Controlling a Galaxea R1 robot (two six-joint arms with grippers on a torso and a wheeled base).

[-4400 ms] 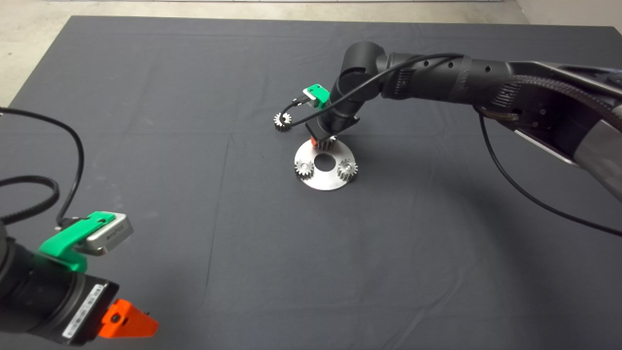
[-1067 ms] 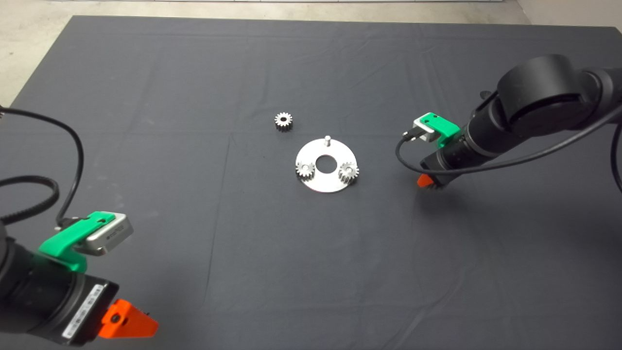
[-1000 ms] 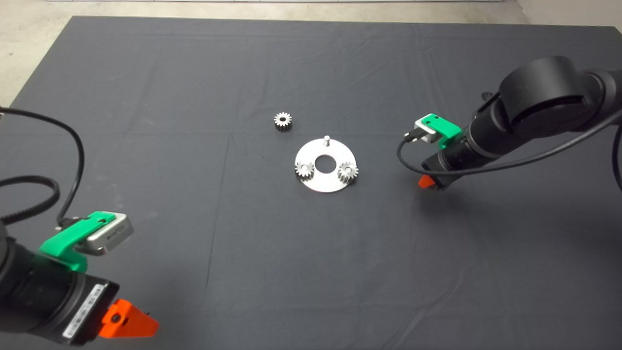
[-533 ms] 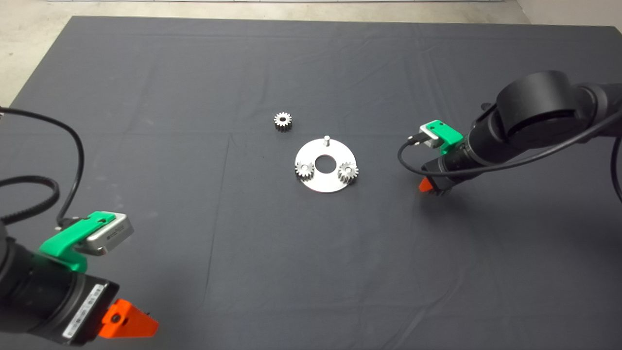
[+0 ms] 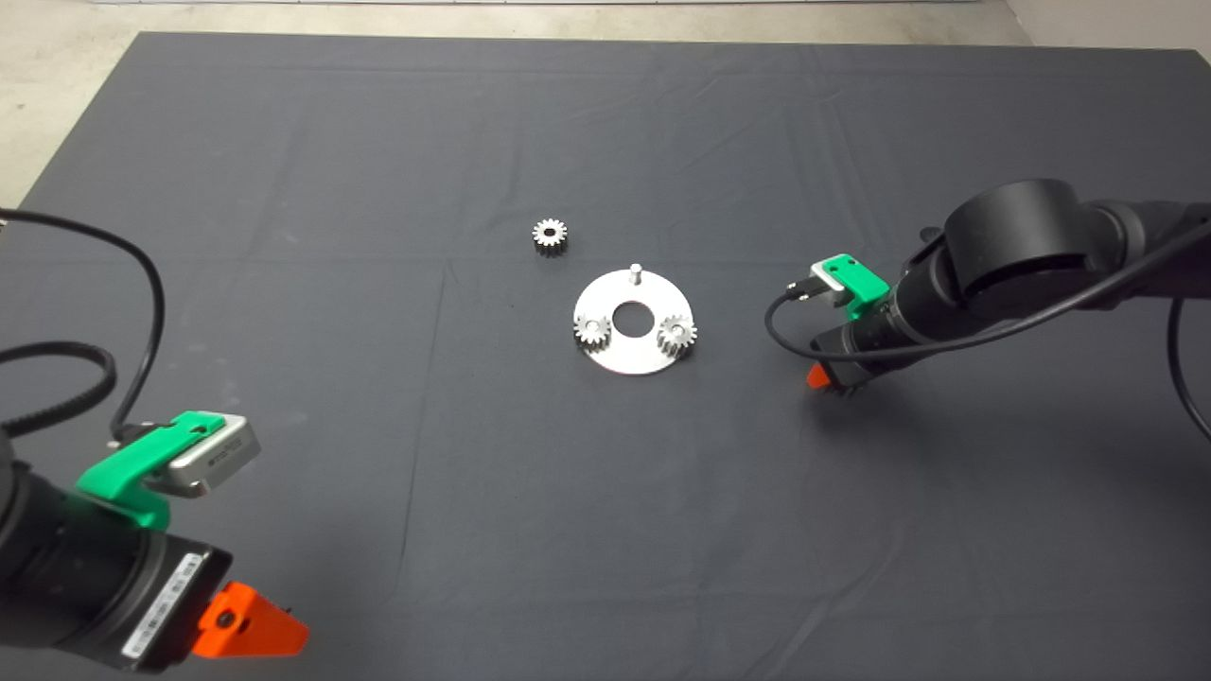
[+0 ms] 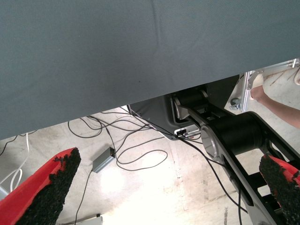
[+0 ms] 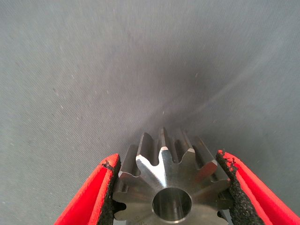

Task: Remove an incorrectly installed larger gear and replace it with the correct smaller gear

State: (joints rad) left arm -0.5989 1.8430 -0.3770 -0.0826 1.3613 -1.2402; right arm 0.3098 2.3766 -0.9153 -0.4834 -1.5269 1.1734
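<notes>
In the right wrist view the larger gear [image 7: 171,187], chunky with slanted teeth, sits between the red fingers [image 7: 93,197], and my right gripper [image 7: 168,192] is shut on it. In the head view that gripper [image 5: 831,378] hangs low over the mat, to the right of the round silver plate [image 5: 624,357]. At the plate's far edge a bare pin [image 5: 636,272] stands upright. The smaller gear [image 5: 550,235] lies on the mat, behind and left of the plate. My left gripper [image 5: 251,629] is parked at the lower left, open and holding nothing.
Two small gears [image 5: 592,329] [image 5: 676,333] with shiny pins sit on the plate, either side of its centre hole. The left wrist view shows the mat's edge, floor cables [image 6: 136,154] and a person's leg [image 6: 279,102].
Since 4.4 s ago my right gripper lifted the larger gear off the plate's far pin and carried it right. Over the last second it sank closer to the mat. Left arm unmoved.
</notes>
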